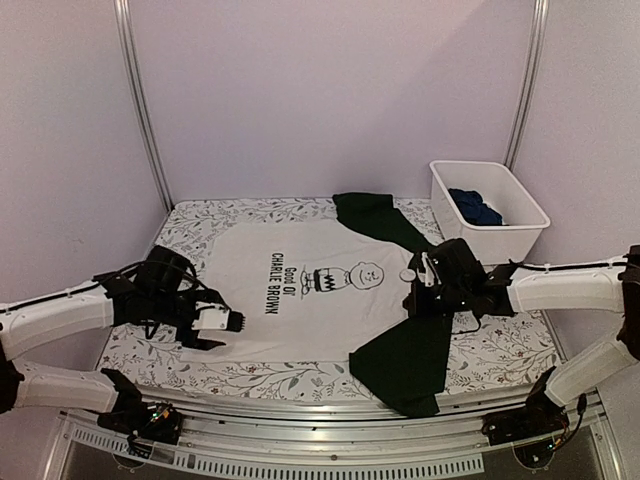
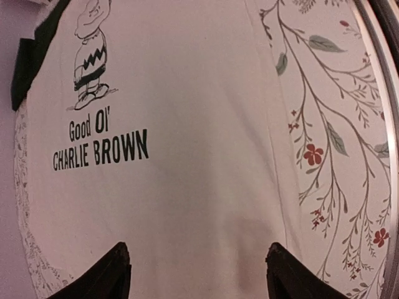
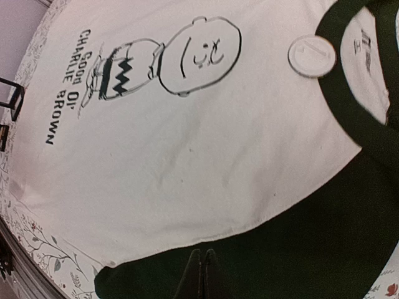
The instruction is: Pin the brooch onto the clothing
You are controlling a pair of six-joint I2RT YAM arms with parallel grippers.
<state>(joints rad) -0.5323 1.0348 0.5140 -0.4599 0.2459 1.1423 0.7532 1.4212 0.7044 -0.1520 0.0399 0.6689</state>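
The white T-shirt [image 1: 300, 300] with dark sleeves and the "Good Ol' Charlie Brown" print lies flat on the table. It also shows in the left wrist view [image 2: 187, 156] and the right wrist view [image 3: 187, 156]. The brooch [image 1: 407, 273], a round white disc, rests on the shirt beside the dark collar [image 3: 349, 118]; it also shows in the right wrist view [image 3: 312, 56]. My left gripper [image 1: 233, 322] is open and empty over the shirt's plain white lower part [image 2: 199, 274]. My right gripper [image 1: 413, 300] is shut and empty over the near dark sleeve [image 3: 202, 277], close to the seam.
A white bin [image 1: 520, 215] at the back right holds a dark blue garment [image 1: 475, 207]. A floral cloth [image 1: 200, 225] covers the table; its bare part shows to the right of the shirt's hem in the left wrist view [image 2: 336, 143]. Walls enclose three sides.
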